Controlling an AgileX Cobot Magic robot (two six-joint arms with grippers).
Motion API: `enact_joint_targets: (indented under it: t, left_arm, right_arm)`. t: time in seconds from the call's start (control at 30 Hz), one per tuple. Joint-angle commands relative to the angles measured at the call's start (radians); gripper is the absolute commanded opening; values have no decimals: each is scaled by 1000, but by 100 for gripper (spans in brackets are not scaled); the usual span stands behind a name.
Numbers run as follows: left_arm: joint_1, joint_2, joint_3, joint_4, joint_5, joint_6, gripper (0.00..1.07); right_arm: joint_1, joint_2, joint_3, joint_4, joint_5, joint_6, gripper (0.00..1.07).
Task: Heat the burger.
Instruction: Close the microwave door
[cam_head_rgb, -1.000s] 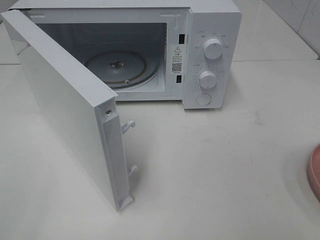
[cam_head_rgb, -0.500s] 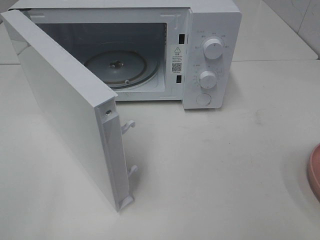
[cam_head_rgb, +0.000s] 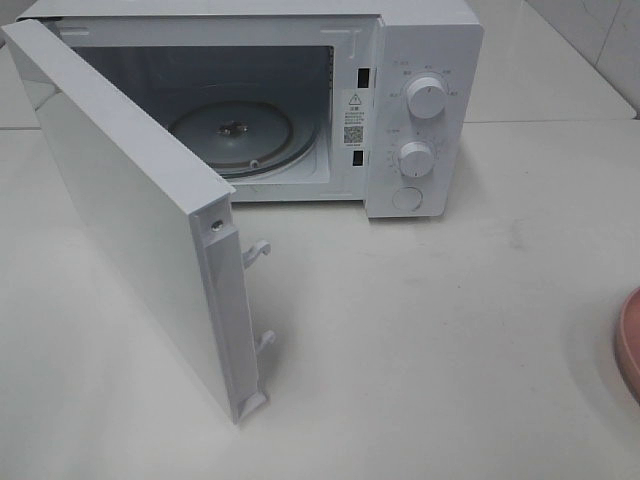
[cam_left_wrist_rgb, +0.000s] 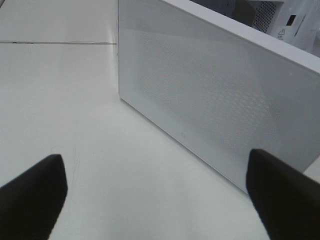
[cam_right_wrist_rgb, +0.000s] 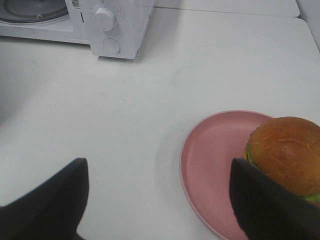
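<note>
The right end effector (cam_right_wrist_rgb: 157, 200) hangs over the white bench (cam_right_wrist_rgb: 125, 110) with its fingers spread wide and nothing between them; just beyond it the burger (cam_right_wrist_rgb: 286, 155) sits on a pink plate (cam_right_wrist_rgb: 212, 155), toward the plate's far side from the microwave. The left end effector (cam_left_wrist_rgb: 155, 195) is likewise spread and holds nothing, facing the outer face of the microwave door (cam_left_wrist_rgb: 215, 90). Farther off, the microwave (cam_head_rgb: 425, 60) stands with that door swung open, its glass turntable (cam_head_rgb: 240, 135) bare.

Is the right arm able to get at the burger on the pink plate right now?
Probably yes: the right gripper hangs open above bare table, and the burger sits uncovered on the pink plate beside it.
</note>
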Motion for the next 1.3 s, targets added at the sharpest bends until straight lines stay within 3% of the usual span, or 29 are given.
enact_joint_targets:
  t: [0.03, 0.07, 0.1, 0.13, 0.17, 0.23, 0.27, 0.33, 0.4, 0.57, 0.87, 1.13, 1.2, 1.23, 1.27, 1.3]
  left_arm:
    - [3, 69, -5, 1, -76, 0, 67]
    - [3, 69, -5, 1, -76, 0, 67]
    - [3, 112, -1, 2, -110, 0, 52]
    - [3, 150, 3, 2, -150, 0, 45]
    - [3, 150, 3, 2, -150, 0, 45]
    - [3, 211, 5, 2, -188, 0, 24]
    - [3, 211, 5, 2, -188, 0, 24]
    - [3, 274, 17, 2, -236, 13, 5]
    - [3, 313, 36, 2, -289, 43, 0]
    - [1, 363, 102, -9, -436, 59, 0]
    - [0, 465, 296, -19, -951, 58, 0]
    - [0, 646, 317, 30, -1219, 46, 0]
    - [-1, 675, 317, 52, -1238, 31, 0]
    - [-7, 730, 317, 104, -1276, -27, 0]
    - [-7, 730, 317, 104, -1276, -27, 0]
    - [-27, 777, 317, 177, -1316, -95, 0]
  right_arm:
    - [-8, -26, 1, 2, -1, -15, 75]
    - [-8, -26, 1, 2, -1, -15, 75]
    - [-8, -26, 1, 2, -1, -15, 75]
    - [-8, -26, 1, 2, -1, -15, 75]
    - [-8, -26, 1, 2, -1, -15, 75]
    - [-8, -26, 1, 2, -1, -15, 75]
    - [-8, -26, 1, 2, -1, -15, 75]
    - [-8, -26, 1, 2, -1, -15, 75]
    - [-8, -26, 1, 2, -1, -15, 75]
    - [-8, -26, 1, 2, -1, -15, 75]
    - [-8, -26, 1, 2, -1, -15, 75]
    - [-8, -26, 1, 2, -1, -15, 75]
    - [-8, -26, 1, 2, -1, -15, 75]
    - [-8, -26, 1, 2, -1, -15, 75]
    - [-8, -26, 1, 2, -1, -15, 75]
    - [-8, -26, 1, 2, -1, -15, 75]
